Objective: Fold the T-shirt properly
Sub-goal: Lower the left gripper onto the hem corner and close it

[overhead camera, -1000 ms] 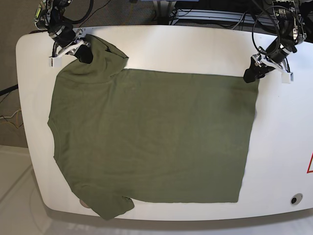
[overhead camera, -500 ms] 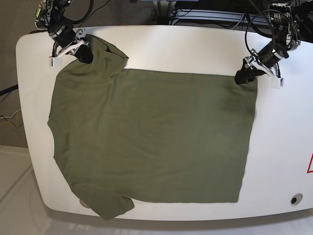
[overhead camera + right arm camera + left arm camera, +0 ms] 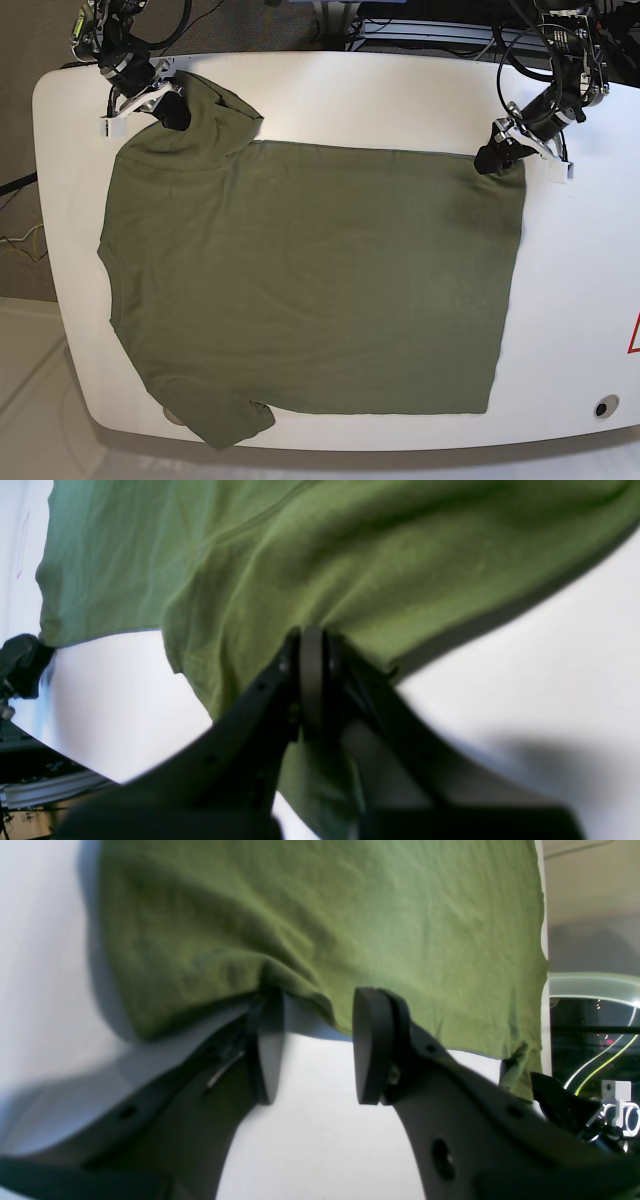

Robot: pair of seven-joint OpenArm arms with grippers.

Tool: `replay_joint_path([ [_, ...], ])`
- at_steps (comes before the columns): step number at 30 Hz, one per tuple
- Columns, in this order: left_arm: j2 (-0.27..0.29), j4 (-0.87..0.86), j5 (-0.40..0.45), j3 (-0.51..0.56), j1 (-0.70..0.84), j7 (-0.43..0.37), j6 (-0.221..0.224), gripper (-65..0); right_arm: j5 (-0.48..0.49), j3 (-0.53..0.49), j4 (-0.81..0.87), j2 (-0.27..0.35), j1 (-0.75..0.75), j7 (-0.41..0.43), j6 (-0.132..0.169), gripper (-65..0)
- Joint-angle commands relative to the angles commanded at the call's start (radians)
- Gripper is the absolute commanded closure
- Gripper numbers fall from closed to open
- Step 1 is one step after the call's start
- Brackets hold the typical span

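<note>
The olive-green T-shirt [image 3: 300,280] lies spread flat on the white table [image 3: 380,95], neck side to the left. My right gripper [image 3: 172,110] is at the far left corner, shut on a bunched sleeve; the right wrist view shows its jaws [image 3: 312,640] pressed together on the T-shirt fabric [image 3: 300,555]. My left gripper [image 3: 490,158] sits at the far right hem corner. In the left wrist view its gripper [image 3: 312,1010] is open, pads apart on either side of the T-shirt hem edge [image 3: 325,915], with white table showing between them.
Cables and dark equipment [image 3: 430,30] run behind the table's far edge. The near left sleeve [image 3: 225,425] hangs over the front edge. A small round hole [image 3: 601,407] and a red mark [image 3: 634,335] are at the right side.
My left gripper has slid leftward along the far hem, from just outside the corner to a little inside it. The right gripper and the shirt have stayed still.
</note>
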Motion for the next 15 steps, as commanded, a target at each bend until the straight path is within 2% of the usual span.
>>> replay_joint_path([
  [2,0.001,0.001,0.003,0.000,-0.003,0.000,-0.001,-13.9,0.000,-0.002,-0.001,0.001,0.001,0.001,0.001,0.0],
  [4,-0.004,0.010,-0.004,0.015,0.010,-0.021,-0.008,0.0,-0.003,-0.001,-0.001,-0.001,0.002,0.004,0.011,0.0],
  [10,-0.011,0.012,-0.010,0.014,0.012,-0.030,-0.007,0.0,0.000,0.002,0.000,0.000,0.002,0.006,0.011,0.0],
  [12,-0.017,0.013,-0.013,0.015,0.013,-0.032,-0.006,-8.1,0.001,0.003,0.000,0.002,0.000,0.005,0.010,0.0],
  [14,-0.023,0.010,-0.014,0.023,0.015,-0.046,-0.007,-19.2,0.000,0.003,0.000,0.003,0.001,0.001,0.008,0.0],
  [15,-0.026,0.005,-0.008,0.030,0.015,-0.074,-0.008,-29.1,0.000,0.002,0.000,0.001,0.001,0.000,0.012,0.0],
])
